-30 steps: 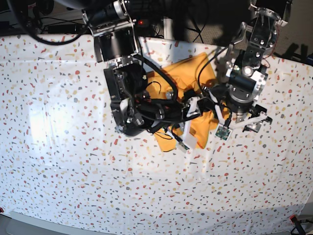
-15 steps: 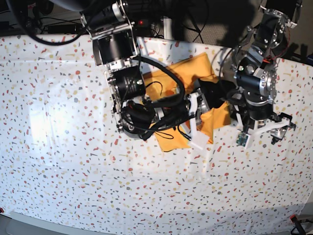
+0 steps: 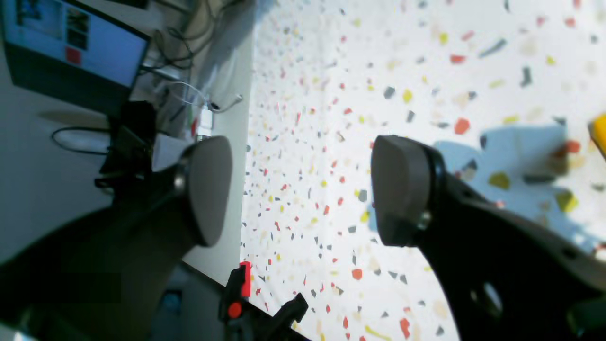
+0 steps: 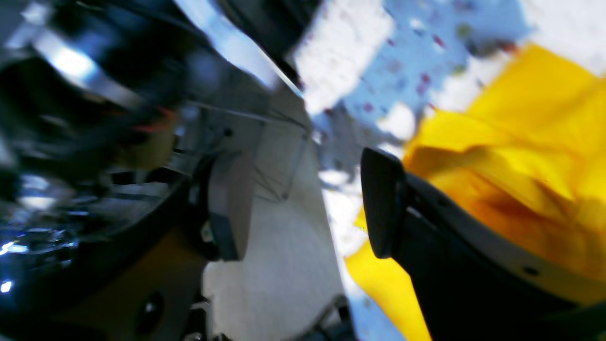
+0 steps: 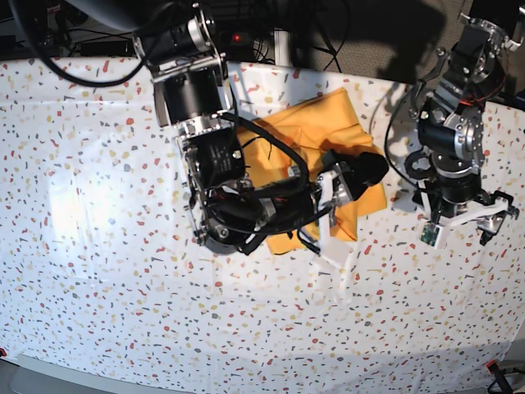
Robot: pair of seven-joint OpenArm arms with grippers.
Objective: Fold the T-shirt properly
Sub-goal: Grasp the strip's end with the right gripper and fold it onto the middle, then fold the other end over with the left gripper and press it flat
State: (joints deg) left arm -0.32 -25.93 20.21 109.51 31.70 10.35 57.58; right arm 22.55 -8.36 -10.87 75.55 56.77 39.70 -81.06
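T-shirt (image 5: 328, 131), mustard yellow and folded into a rumpled bundle, lies on the speckled table (image 5: 98, 205) near the middle of its far edge. Coming from the left in the base view, the right arm stretches over the cloth, and its gripper (image 5: 336, 215) sits at the bundle's near right part. The right wrist view shows its fingers (image 4: 381, 208) spread apart with nothing between them, yellow cloth just beside one. Further right, toward the table's right edge, the left gripper (image 5: 463, 222) stands off the shirt over bare table, its fingers (image 3: 402, 189) wide apart and empty.
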